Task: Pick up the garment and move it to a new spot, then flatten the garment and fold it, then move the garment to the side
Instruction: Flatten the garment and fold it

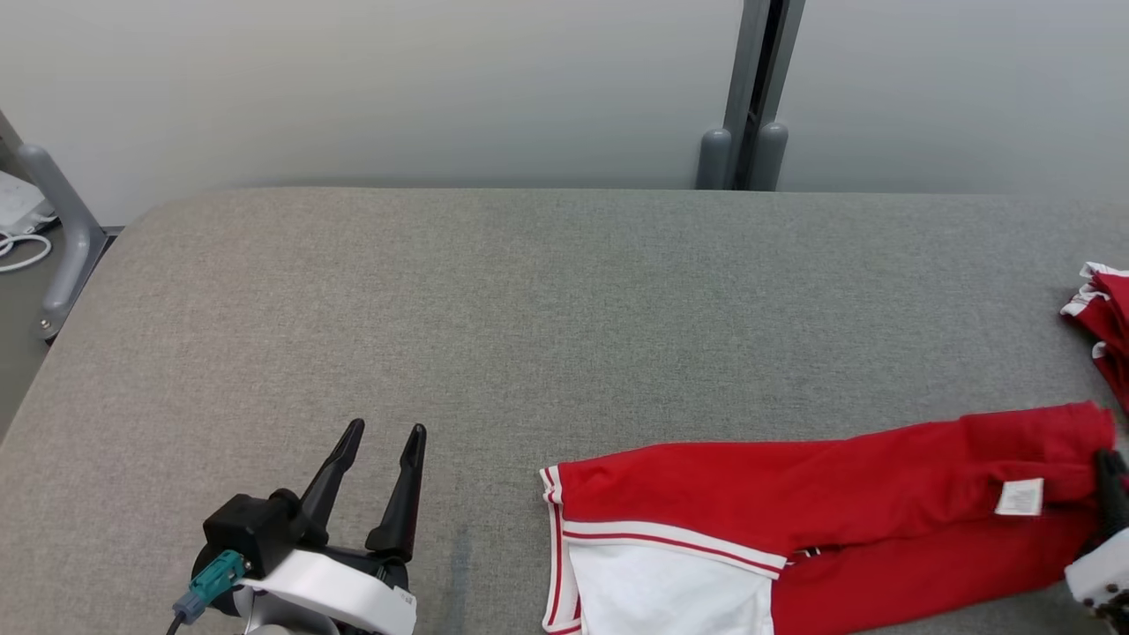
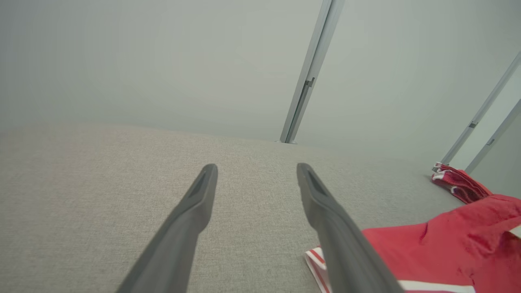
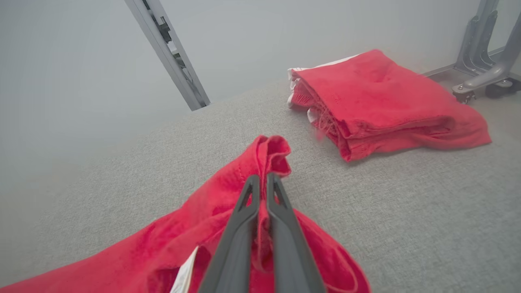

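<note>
The garment (image 1: 820, 494) is a red shirt with a white sleeve and striped trim, lying stretched across the front right of the grey table (image 1: 529, 291), a small white tag (image 1: 1020, 496) near its right end. My right gripper (image 3: 262, 179) is shut on a pinched fold of the garment (image 3: 228, 195) at that right end; in the head view its dark fingers (image 1: 1111, 494) show at the frame's right edge. My left gripper (image 1: 385, 429) stands open over bare table at the front left, well left of the shirt. The left wrist view shows its open fingers (image 2: 195, 211) and the garment (image 2: 447, 244) to the right.
A second red folded cloth (image 3: 386, 101) lies beyond the held end, at the table's far right edge (image 1: 1102, 317). A grey metal post (image 1: 750, 97) stands behind the table, and a frame leg (image 1: 62, 220) at the left.
</note>
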Robot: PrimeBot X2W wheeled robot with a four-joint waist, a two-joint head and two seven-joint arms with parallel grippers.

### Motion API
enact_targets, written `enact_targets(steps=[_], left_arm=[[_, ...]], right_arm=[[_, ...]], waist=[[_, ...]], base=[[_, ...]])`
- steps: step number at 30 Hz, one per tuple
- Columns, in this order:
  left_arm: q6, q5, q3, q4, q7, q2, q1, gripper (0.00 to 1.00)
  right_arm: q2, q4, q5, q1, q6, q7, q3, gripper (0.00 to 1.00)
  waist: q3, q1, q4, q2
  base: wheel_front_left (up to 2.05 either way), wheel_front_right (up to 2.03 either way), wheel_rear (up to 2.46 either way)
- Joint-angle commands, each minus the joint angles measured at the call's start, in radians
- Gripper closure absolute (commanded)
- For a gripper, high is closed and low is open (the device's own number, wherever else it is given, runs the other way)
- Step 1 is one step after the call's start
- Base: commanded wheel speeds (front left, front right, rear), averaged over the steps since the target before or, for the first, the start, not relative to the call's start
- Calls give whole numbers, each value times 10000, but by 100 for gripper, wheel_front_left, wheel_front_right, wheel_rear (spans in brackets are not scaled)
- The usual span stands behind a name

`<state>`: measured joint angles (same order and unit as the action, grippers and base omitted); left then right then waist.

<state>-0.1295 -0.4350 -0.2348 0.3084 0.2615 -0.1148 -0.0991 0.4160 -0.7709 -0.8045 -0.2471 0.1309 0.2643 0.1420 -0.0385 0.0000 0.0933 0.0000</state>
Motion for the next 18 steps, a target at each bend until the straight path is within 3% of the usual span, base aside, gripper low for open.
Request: enact_targets(steps=[1, 11, 18], left_arm=[[-16, 56, 66, -2, 27, 8, 39, 0], [-16, 239, 212, 65, 27, 102, 71, 0], [-16, 171, 170, 112, 27, 157, -6, 0]], right_arm=[[9, 150, -172, 77, -3, 4, 468, 100], [85, 2000, -2461, 111, -2, -373, 2710, 100], [-499, 3137, -4212, 458, -2, -750, 3076, 100]], waist=[[98, 0, -96, 0], [391, 0, -500, 0], [370, 0, -570, 0]], base=[[0, 0, 0], [0, 0, 0], [0, 0, 0]])
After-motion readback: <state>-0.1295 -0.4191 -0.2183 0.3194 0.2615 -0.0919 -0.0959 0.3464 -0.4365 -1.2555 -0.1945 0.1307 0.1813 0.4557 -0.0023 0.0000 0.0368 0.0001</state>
